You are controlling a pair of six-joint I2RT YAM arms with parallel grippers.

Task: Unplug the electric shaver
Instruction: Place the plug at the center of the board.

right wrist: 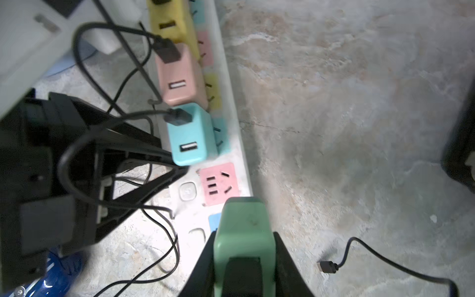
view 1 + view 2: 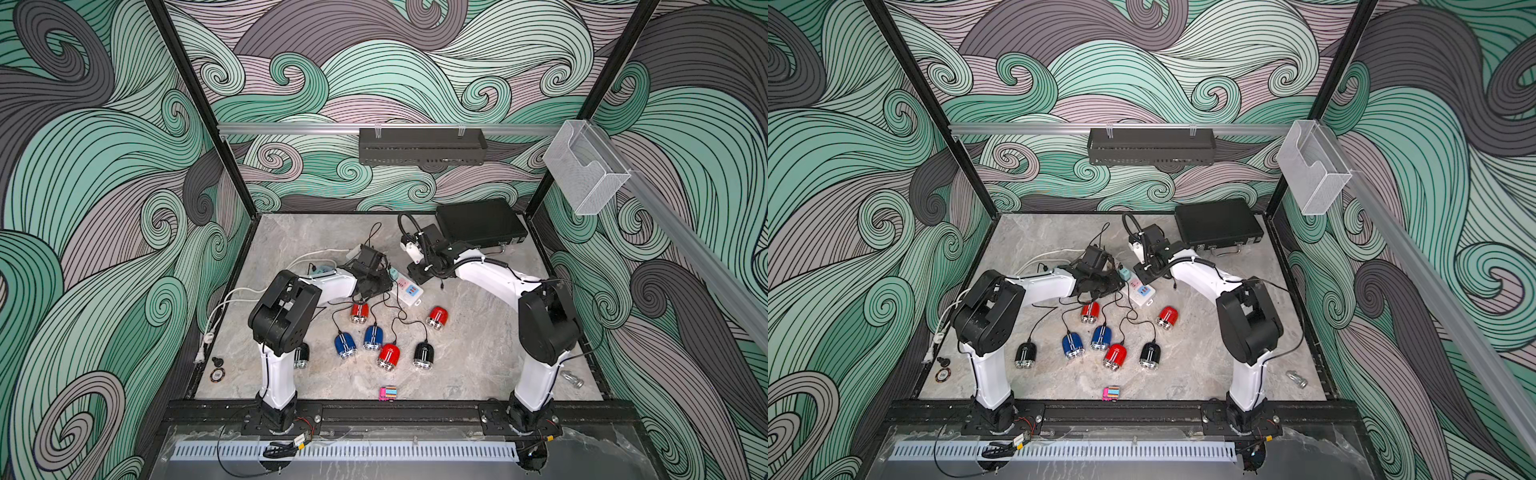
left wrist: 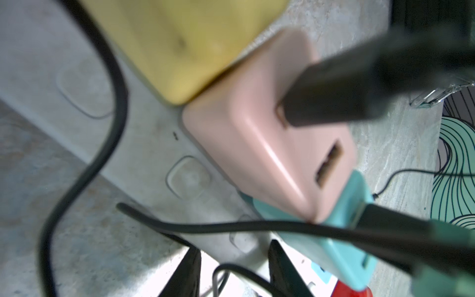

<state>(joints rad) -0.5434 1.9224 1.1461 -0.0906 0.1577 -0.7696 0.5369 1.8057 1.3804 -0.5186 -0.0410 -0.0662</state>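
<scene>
Shavers [image 2: 388,356] lay at six o'clock from the power strip [image 2: 415,297]. Right claw [image 1: 244,232] clamped a green adapter [image 1: 244,218]; left claw [image 3: 234,246] stood slightly apart.

Seven rounded red, blue and black electric shavers [image 2: 1115,356] lie mid-way across the tabletop [image 2: 1200,374], black cables [image 3: 123,95] running to pastel USB adaptors [image 1: 190,136] on a white power strip [image 2: 1144,297]. A green adaptor [image 1: 244,231] is pinched between fingers [image 1: 288,267].

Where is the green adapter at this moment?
In the right wrist view the green adapter is clamped in the right pincer, over the strip, next to its free pink socket.
</scene>
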